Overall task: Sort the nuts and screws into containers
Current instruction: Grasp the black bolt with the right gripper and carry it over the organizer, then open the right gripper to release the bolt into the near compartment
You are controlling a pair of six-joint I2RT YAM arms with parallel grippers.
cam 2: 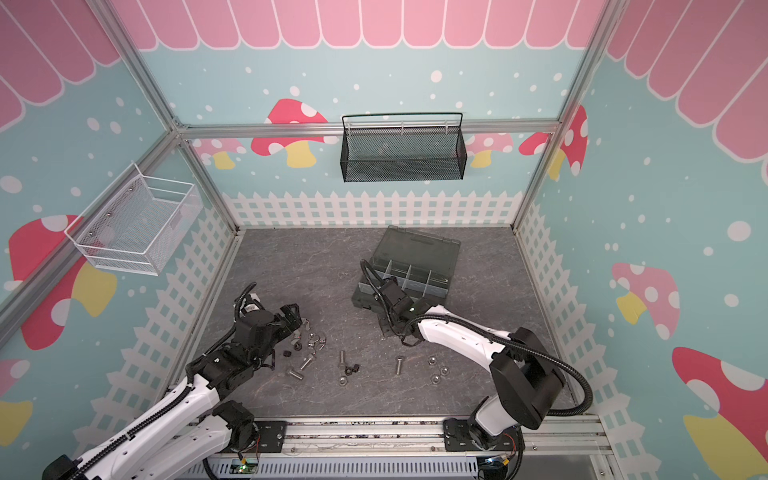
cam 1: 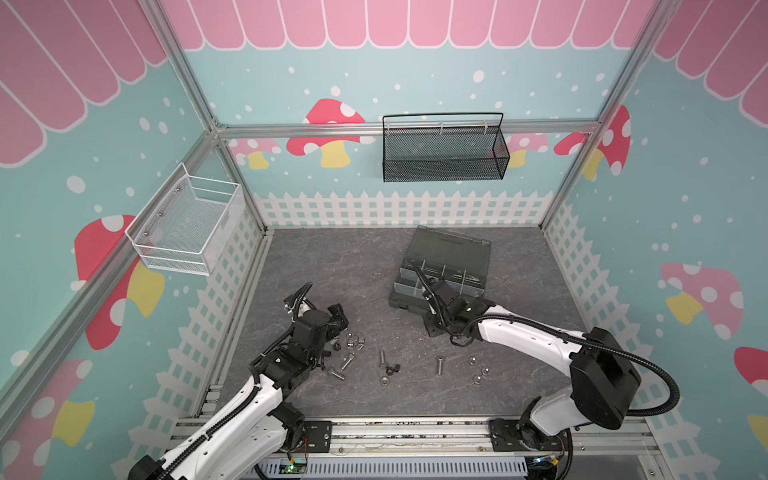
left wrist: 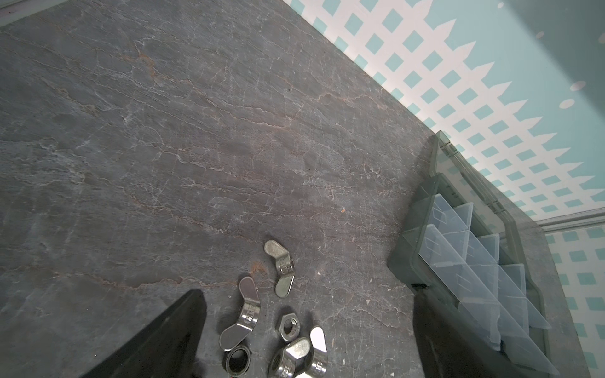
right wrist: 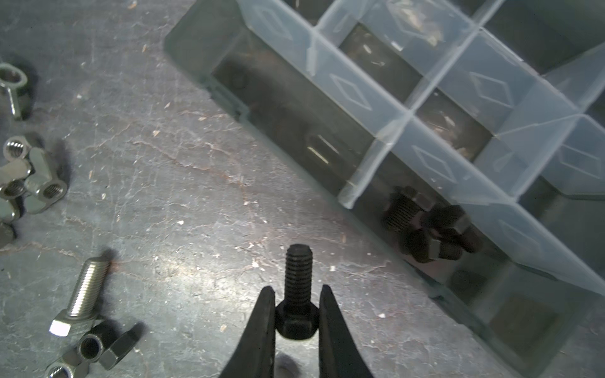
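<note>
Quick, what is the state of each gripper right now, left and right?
Left gripper: open, holding nothing.
Right gripper: closed on a black screw, gripped at its head.

A dark grey, stone-patterned surface [cam 1: 332, 266] with pale veins lies inside the cell. A black mesh basket [cam 1: 444, 154] hangs on the back wall from a silver frame bar [cam 1: 291, 129]. A white wire basket [cam 1: 187, 226] is fixed to the left wall, well apart from it. The walls are teal with white dots, mushrooms [cam 1: 328, 133], a white picket fence [cam 1: 395, 208] along the bottom and pink scallops [cam 1: 374, 25] above. Metal rails [cam 1: 415, 434] run along the front edge. In the left wrist view a tiny orange speck [left wrist: 342, 211] lies on the surface
</note>
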